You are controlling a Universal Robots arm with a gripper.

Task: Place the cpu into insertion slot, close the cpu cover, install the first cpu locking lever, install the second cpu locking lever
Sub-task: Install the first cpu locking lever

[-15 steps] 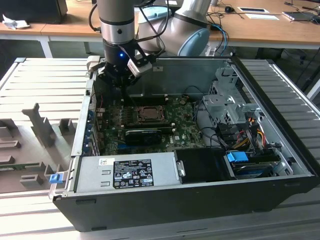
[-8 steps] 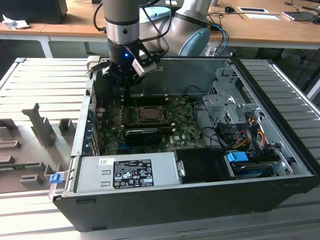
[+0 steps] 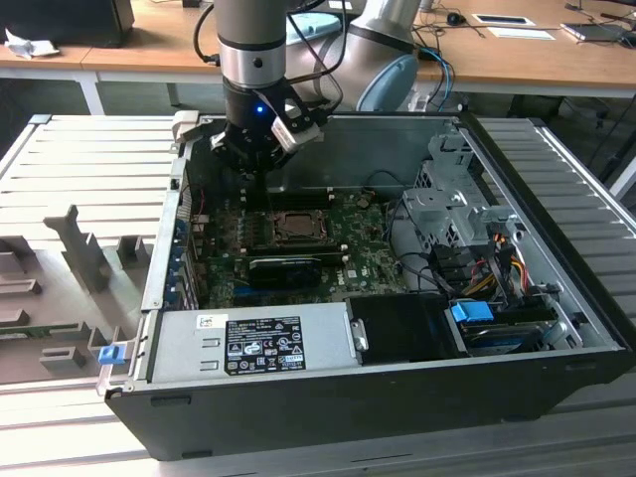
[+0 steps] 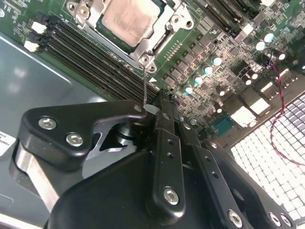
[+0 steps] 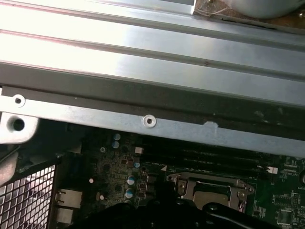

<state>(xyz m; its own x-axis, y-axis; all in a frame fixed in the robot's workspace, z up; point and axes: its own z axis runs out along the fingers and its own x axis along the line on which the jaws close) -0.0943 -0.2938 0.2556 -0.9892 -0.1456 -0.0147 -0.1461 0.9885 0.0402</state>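
- My tool (image 4: 152, 109) is clenched: in the second wrist view its two black fingertips (image 4: 136, 110) meet close to the free end of a thin wire locking lever (image 4: 145, 86).
- The locking lever is a straight, slim rod. Its long axis runs from a corner of the insertion slot (image 4: 143, 56) towards my fingertips.
- The cpu (image 4: 126, 19) sits flat in the insertion slot, its grey metal top facing up out of the open case.
- The cpu cover (image 4: 164, 33) lies flat around the cpu, with the metal top showing through its square window.
- Long black memory slots (image 4: 90, 52) run just beside the insertion slot, on the green motherboard (image 4: 209, 43).
- In the exterior view my arm comes down into the open computer case (image 3: 556, 328), which lies on its side on a ribbed grey counter (image 3: 89, 159). My tool (image 3: 260, 182) hangs just above the insertion slot, with the black expansion card (image 3: 283, 266) on the slot's nearer side.
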